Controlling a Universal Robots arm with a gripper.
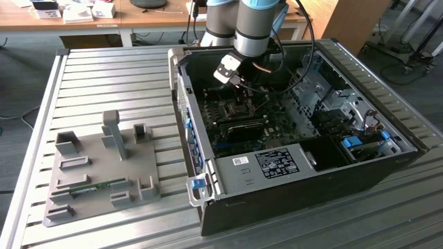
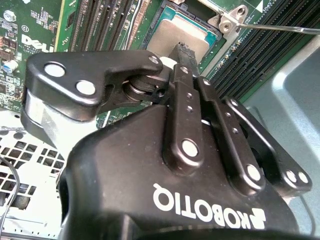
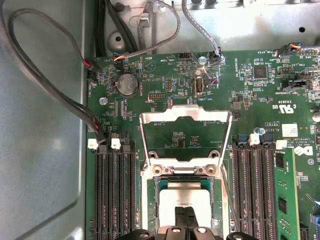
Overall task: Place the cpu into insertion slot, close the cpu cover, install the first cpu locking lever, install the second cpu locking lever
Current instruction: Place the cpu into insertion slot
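Inside the open computer case, the tool, pressed together, sits over the cpu in its socket, cpu cover raised; light, level pressure looks wisest.

Silvery-grey cpu, green board

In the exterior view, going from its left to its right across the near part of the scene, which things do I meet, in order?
Grey fixture plate → blue latch on the case corner → grey labelled cover → blue part inside the case.
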